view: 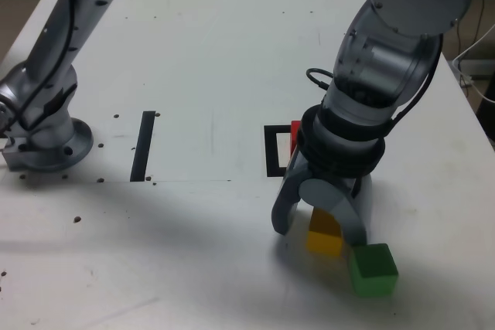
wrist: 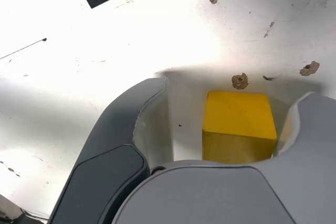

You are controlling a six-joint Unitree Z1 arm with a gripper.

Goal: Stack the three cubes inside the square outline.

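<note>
Now: hand (view: pixel 319 231) open, astride yellow cube (wrist: pixel 240 125), gaps either side | cube on tabletop (view: pixel 193 52), near green cube (view: pixel 373 269), outside square outline (view: pixel 274 150) | likely light, rigid, matte, unslippery | pinch opposite flat faces, mid-height

yellow cube (wrist: pixel 239 124) matte, plain. green cube (view: pixel 373 269) plain. red cube (view: pixel 295 134) partly hidden. outline (view: pixel 273 151) black, white centre. strip (view: pixel 143 145) black. bench (view: pixel 201 52) white, dark specks. arm (view: pixel 387 52) silver-grey; jaws grey.
</note>
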